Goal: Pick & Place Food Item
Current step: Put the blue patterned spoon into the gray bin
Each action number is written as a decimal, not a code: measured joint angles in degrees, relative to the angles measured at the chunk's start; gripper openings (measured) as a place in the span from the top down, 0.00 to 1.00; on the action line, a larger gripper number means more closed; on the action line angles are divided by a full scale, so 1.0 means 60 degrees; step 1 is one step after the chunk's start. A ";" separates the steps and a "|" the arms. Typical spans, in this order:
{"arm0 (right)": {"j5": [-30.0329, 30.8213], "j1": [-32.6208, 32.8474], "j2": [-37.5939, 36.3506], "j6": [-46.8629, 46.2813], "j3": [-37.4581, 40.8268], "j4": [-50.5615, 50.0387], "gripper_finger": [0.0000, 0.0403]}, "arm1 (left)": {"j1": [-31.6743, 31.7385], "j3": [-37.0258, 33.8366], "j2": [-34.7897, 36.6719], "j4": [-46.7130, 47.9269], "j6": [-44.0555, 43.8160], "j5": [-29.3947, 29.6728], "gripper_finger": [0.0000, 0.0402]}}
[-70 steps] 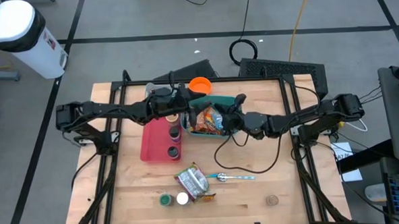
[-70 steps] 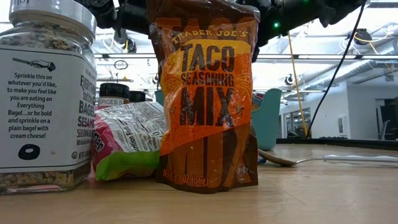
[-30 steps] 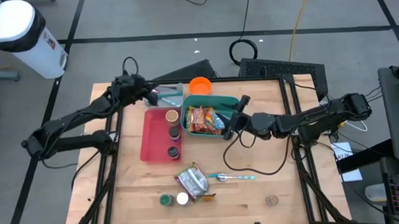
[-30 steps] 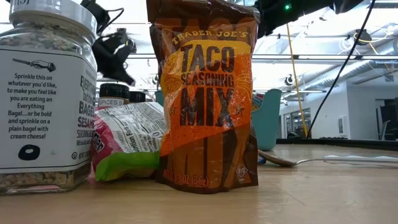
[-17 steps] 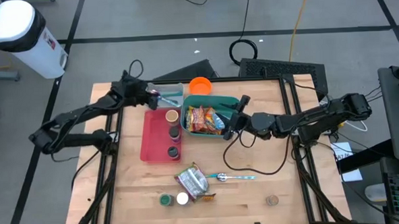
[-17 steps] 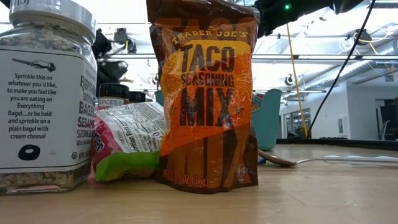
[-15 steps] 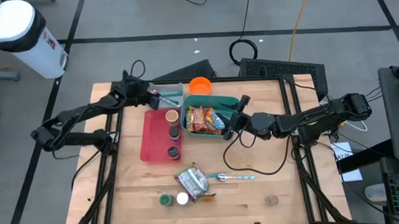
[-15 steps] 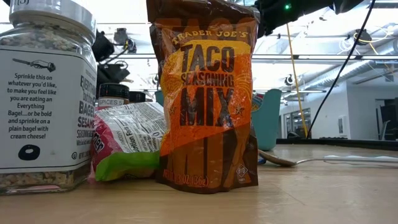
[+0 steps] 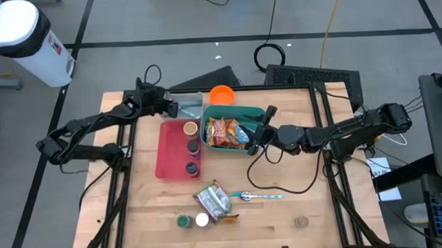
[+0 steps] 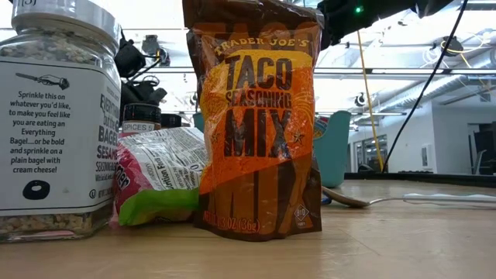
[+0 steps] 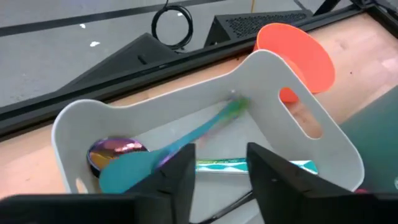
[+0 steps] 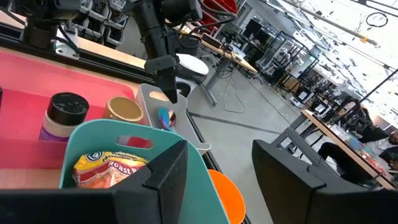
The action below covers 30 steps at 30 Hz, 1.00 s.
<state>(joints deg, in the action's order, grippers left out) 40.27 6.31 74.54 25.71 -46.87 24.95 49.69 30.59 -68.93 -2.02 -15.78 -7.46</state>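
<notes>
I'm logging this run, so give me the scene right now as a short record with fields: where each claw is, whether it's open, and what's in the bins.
left claw: open, above the white bin, holding nothing
white bin contents: teal spoon, falling or just dropped, blurred
right claw: open, empty, at the teal bin
teal bin contents: snack packets
pink tray: three jars
front of table: taco seasoning pouch, bagel seasoning jar

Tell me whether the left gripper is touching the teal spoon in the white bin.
Apart. In the left wrist view the open left gripper hangs above the teal spoon, which lies in the white bin.
</notes>
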 joint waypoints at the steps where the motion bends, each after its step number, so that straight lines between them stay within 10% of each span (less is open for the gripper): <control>1: 0.0000 0.0000 0.0000 0.0000 0.0000 0.0000 0.57 | 0.0000 0.0000 0.0000 -0.0008 0.0037 0.0000 0.60; 14: -0.0044 0.0147 0.0000 -0.1043 0.0000 -0.1314 0.57 | 0.0018 0.0000 0.2244 0.0046 0.0059 -0.0009 0.41; 23: -0.4683 0.0707 -0.0026 -0.3661 0.0000 -0.3795 0.55 | -0.0147 0.0000 0.3451 -0.0162 -0.0577 -0.0015 0.40; 30: -0.5218 0.1862 0.0288 -0.5409 -0.0004 -0.5234 0.55 | -0.0357 0.0000 0.3497 -0.0474 -0.0454 -0.0011 0.40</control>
<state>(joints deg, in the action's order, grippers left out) 8.96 17.48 76.27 -6.74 -46.89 -6.46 47.55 30.59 -47.94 -4.86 -18.51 -7.53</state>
